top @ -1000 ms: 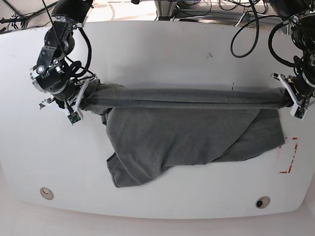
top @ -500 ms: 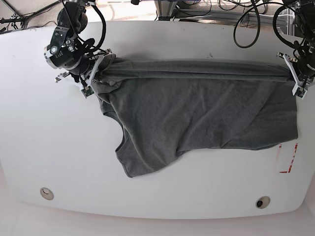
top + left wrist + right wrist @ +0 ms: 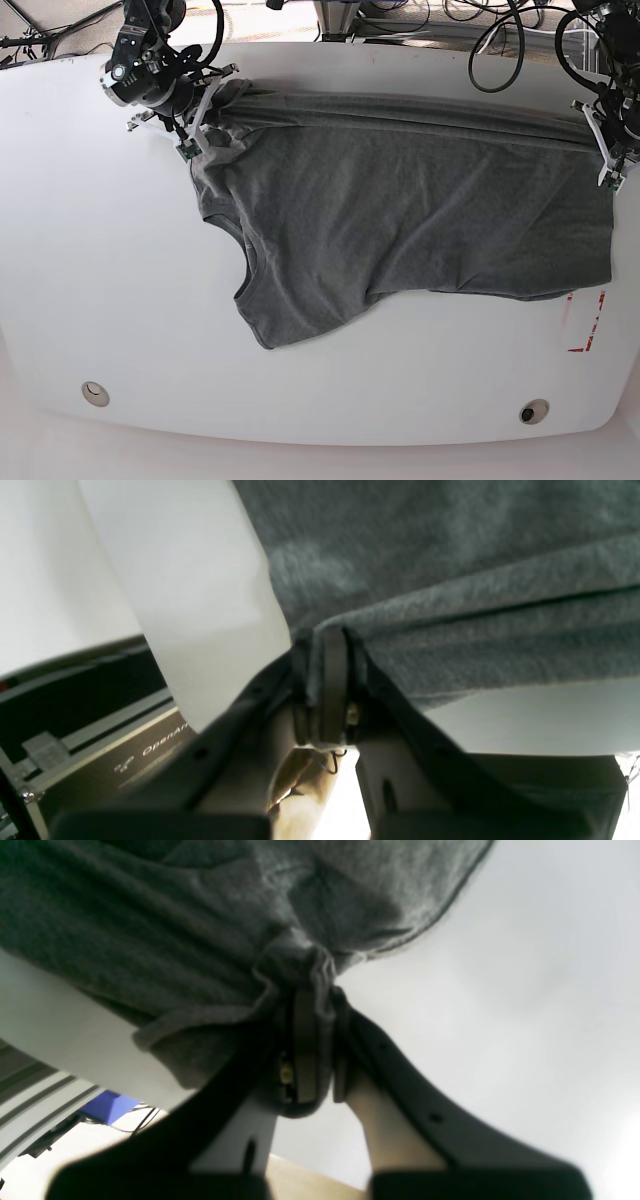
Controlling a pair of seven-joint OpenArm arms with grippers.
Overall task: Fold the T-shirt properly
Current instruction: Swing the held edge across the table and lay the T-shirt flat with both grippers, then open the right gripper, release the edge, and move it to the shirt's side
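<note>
The dark grey T-shirt (image 3: 400, 215) lies spread on the white table (image 3: 100, 280), its far edge stretched in a line between my two grippers. My right gripper (image 3: 203, 122), at the base view's far left, is shut on a bunched corner of the shirt (image 3: 280, 930); its fingertips (image 3: 305, 1005) pinch the fabric. My left gripper (image 3: 603, 148), at the far right, is shut on the shirt's other corner (image 3: 450, 605), with the cloth edge clamped between the fingertips (image 3: 332, 650). The shirt's near part hangs toward the front in an uneven flap.
Red tape marks (image 3: 590, 325) lie on the table at the front right, beside the shirt's edge. Two round holes (image 3: 95, 392) (image 3: 533, 411) sit near the table's front edge. Black cables (image 3: 500, 50) loop at the back right. A case (image 3: 100, 745) stands below the table edge.
Both grippers have moved toward the table's far edge, dragging the shirt with them. The shirt has spread out flatter and wider, and its top edge now lies near the back.
</note>
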